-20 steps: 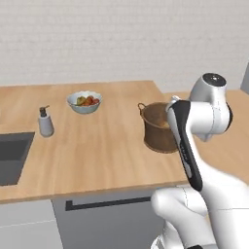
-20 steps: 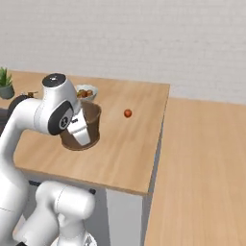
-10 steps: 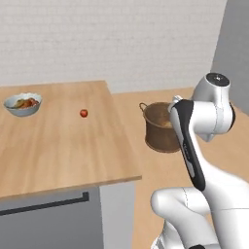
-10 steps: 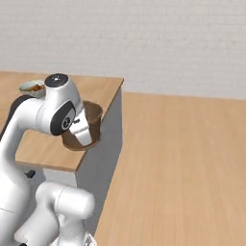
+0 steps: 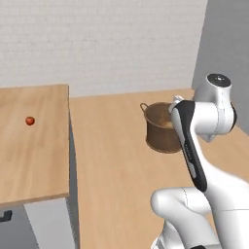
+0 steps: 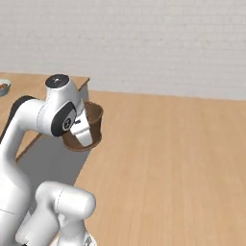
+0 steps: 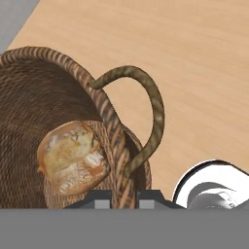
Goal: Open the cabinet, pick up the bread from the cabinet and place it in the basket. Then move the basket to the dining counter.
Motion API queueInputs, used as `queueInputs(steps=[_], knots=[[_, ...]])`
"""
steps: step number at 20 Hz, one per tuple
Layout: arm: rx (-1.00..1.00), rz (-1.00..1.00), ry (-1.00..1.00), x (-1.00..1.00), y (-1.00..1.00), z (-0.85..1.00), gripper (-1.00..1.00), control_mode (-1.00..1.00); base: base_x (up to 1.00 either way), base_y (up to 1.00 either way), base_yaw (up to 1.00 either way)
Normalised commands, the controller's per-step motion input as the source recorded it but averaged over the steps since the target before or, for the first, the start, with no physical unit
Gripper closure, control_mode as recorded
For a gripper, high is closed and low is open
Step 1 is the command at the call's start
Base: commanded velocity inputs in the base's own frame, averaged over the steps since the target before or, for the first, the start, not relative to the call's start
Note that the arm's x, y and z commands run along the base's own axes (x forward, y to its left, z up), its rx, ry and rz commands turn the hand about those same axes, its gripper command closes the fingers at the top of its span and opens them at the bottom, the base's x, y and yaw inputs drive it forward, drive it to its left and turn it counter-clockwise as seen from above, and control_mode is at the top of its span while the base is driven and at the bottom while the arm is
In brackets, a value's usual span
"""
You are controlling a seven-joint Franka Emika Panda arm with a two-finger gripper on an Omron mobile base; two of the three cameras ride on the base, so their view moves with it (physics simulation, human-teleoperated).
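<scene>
Wood flooring runs back to a white brick wall, and at far left the dining counter (image 5: 34, 160) carries a small red fruit (image 5: 30, 120). To its right, off the counter and above the floor, the gripper (image 7: 124, 195) is clamped together on the basket (image 5: 163, 127) wall, the bread (image 7: 73, 158) inside.

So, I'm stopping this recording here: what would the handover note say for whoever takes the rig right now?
Gripper: shut on the basket, jaws pinched on its rim wall beside one loop handle.
Bread: lying inside the basket.
Basket: carried in the air above the wood floor, clear of the dining counter, whose corner is in view to the left.
Done: bread in the basket, basket lifted.
Left: bring the basket over the dining counter, set it down, release.
</scene>
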Motion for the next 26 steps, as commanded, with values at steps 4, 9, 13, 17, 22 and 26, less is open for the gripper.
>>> queueInputs(steps=[4, 9, 13, 17, 22, 26], knots=[[0.00, 0.00, 0.00, 0.00, 0.00, 0.00, 1.00, 1.00, 0.57, -1.00, 0.23], [0.00, 0.00, 0.00, 0.00, 0.00, 0.00, 1.00, 1.00, 0.50, -0.99, 0.44], [0.00, 0.00, 0.00, 0.00, 0.00, 0.00, 1.00, 1.00, 0.45, -0.78, 0.64], [0.00, 0.00, 0.00, 0.00, 0.00, 0.00, 1.00, 1.00, 0.50, -0.57, 0.72], [0.00, 0.00, 0.00, 0.00, 0.00, 0.00, 1.00, 1.00, 0.54, -0.52, 0.74], [0.00, 0.00, 0.00, 0.00, 0.00, 0.00, 1.00, 1.00, 0.56, -0.55, 0.73]])
